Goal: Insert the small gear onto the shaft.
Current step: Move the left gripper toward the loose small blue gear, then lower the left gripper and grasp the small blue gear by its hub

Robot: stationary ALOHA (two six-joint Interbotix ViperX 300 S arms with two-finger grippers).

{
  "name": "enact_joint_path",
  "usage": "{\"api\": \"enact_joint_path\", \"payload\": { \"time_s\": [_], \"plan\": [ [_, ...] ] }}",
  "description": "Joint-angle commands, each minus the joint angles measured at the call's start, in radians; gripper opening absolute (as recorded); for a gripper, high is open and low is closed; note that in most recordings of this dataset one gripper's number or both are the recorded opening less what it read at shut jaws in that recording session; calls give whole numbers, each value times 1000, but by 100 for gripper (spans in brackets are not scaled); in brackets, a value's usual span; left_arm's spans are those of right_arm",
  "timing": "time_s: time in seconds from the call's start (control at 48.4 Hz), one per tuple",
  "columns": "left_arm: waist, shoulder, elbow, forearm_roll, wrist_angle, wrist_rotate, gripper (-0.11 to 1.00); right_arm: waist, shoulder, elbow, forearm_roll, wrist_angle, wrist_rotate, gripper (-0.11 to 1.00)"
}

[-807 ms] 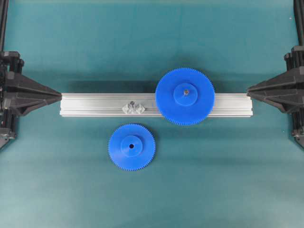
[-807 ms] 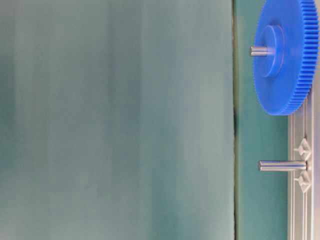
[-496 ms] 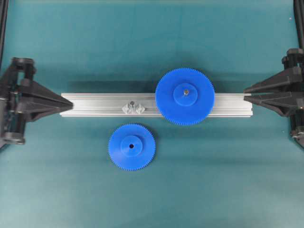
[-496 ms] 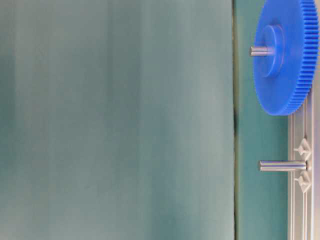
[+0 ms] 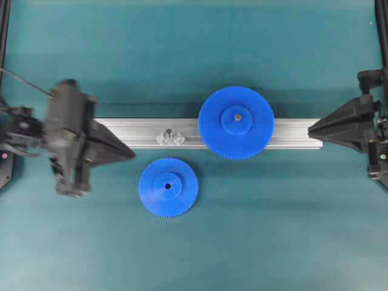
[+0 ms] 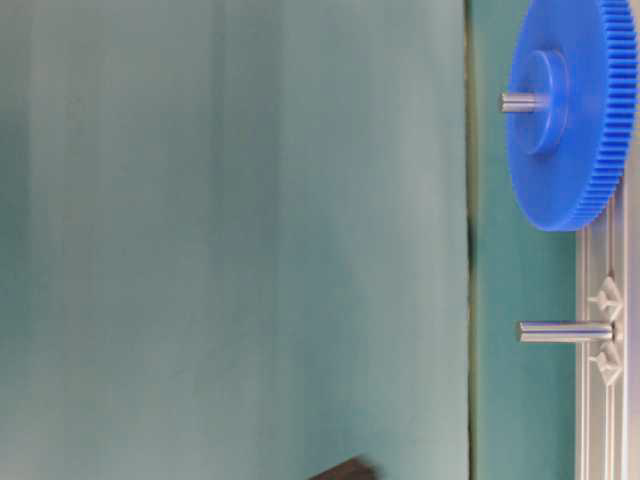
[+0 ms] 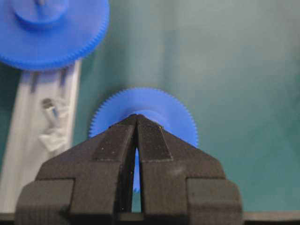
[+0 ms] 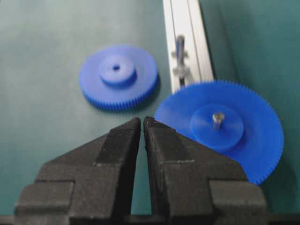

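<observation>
Small gear (image 5: 168,187) lies flat on the teal table (image 5: 194,48), just on the near side of the rail (image 5: 145,133) and apart from it. It is a blue toothed disc with fine teeth all round, a raised round hub and a small dark hole at the centre. No writing or label can be read on it or on anything else in view.

Shaft (image 5: 169,131) stands upright on the rail, a thin grey pin in a pale, glinting angular base, a little beyond the gear and bare. In the table-level view, which is turned on its side, the pin (image 6: 565,331) sticks straight out from the rail with nothing on it.

To the right on the rail sits the big gear (image 5: 236,123), seated on its own pin, whose tip shows at the hub.

Left gripper (image 5: 128,153) points right, its tip over the table just left of the small gear and not touching it; its jaws are pressed together on nothing, and in its wrist view the small gear (image 7: 164,112) lies right beyond the fingertips (image 7: 147,129).

Right gripper (image 5: 310,128) sits at the right end of the rail, well apart from both gears, jaws together and empty.
</observation>
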Motion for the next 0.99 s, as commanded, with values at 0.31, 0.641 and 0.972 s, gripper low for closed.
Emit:
{"api": "enact_joint_path", "payload": {
  "time_s": [0.31, 0.641, 0.972],
  "plan": [
    [-40, 235, -149, 2, 57, -12, 5, -14, -11, 15, 2, -9, 9, 17],
    [-40, 377, -233, 2, 132, -20, 84, -35, -28, 60, 5, -3, 35, 17],
    [-37, 535, -316, 2, 201, -15, 93, -41, -32, 67, 3, 0, 40, 17]
  ]
}}
